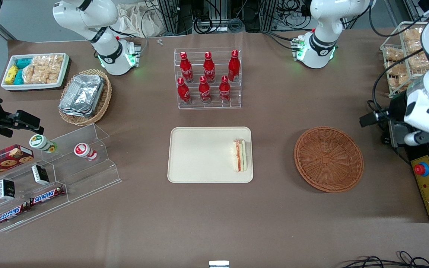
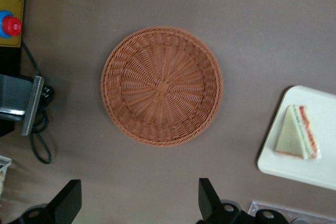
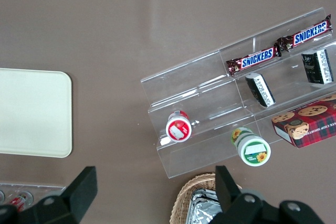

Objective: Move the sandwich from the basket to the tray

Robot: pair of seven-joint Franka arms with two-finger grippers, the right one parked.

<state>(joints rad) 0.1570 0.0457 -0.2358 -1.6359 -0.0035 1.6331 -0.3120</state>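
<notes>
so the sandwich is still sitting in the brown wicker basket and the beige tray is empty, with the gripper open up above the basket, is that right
Not quite. The sandwich already lies on the tray, near the edge closest to the basket, and the basket itself is empty. The front view and the left wrist view both show this. The rest holds: the gripper is open and hovers above the basket.

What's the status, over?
Gripper open, empty, up above the basket. Sandwich on the tray, near the edge beside the basket. Basket empty. Nothing in the way.
</notes>
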